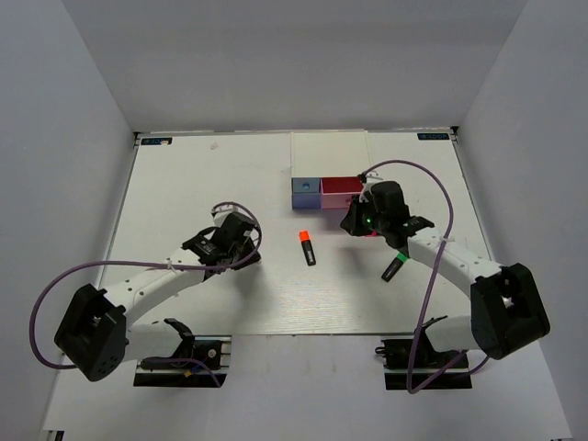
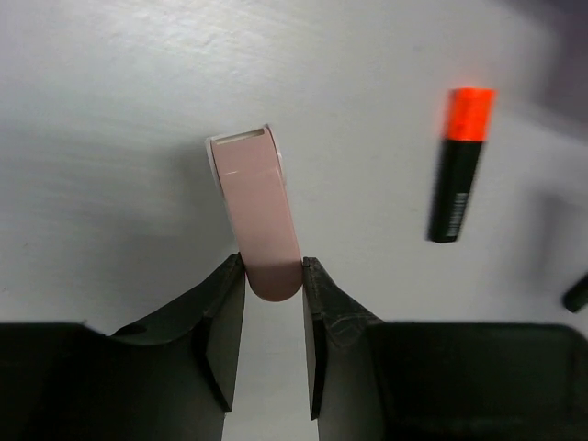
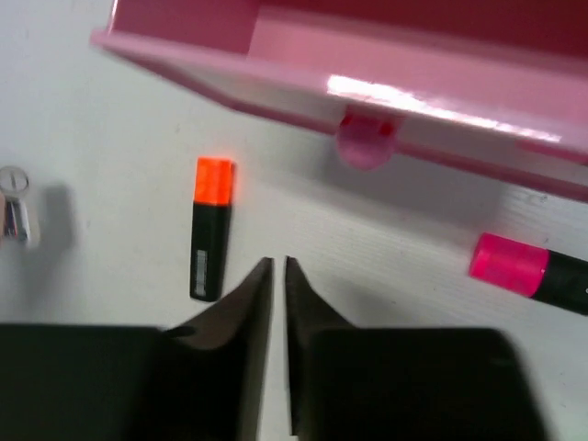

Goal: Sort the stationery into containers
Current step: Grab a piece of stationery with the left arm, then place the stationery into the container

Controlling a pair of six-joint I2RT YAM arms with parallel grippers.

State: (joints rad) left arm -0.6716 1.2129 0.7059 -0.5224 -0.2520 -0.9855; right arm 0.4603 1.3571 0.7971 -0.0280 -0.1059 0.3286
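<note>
Since the left gripper (image 2: 273,268) clamps only the pink stapler's (image 2: 255,202) tip, best to lift slowly and keep it level. The right gripper (image 3: 278,262) sits nearly closed, empty.

White arms (image 1: 152,287) with black joints and purple cables (image 1: 409,163) carry a black left tool (image 2: 273,264) and right tool (image 3: 278,262).

The pink stapler is pinched at its near end in the left tool (image 2: 273,271). The orange-capped highlighter (image 1: 307,248) lies mid-table, the green-capped highlighter (image 1: 393,268) to its right, and the pink-capped highlighter (image 3: 528,266) before the open pink drawer (image 3: 322,73).
</note>
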